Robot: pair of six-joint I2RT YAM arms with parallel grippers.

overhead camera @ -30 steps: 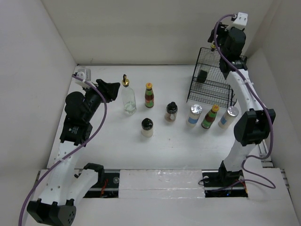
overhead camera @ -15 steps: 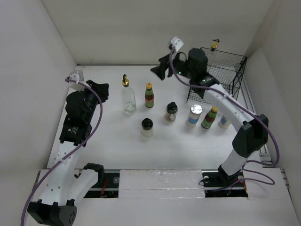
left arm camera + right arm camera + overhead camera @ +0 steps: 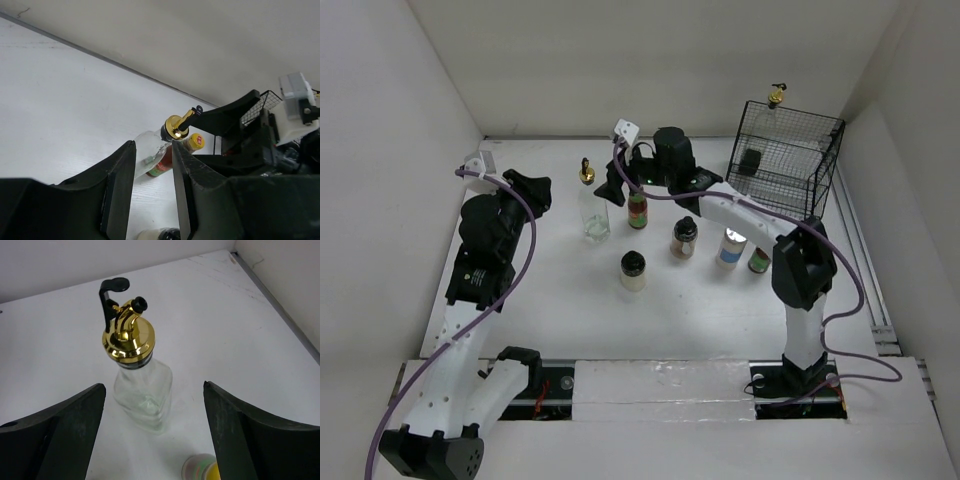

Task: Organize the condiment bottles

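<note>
Right gripper (image 3: 155, 386), jaws apart, faces the upright gold-spouted glass bottle (image 3: 593, 212) at the table's (image 3: 550, 290) back-left, left gripper (image 3: 152, 185) slightly open and empty: approach step; next, advance and clamp its body squarely.

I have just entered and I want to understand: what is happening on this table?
The robot is sorting condiment bottles. Its right gripper, open, faces the glass bottle with the gold spout but does not grip it yet. The left gripper is slightly open and holds nothing. The wire basket seems to hold two bottles; several others stand on the table.
</note>
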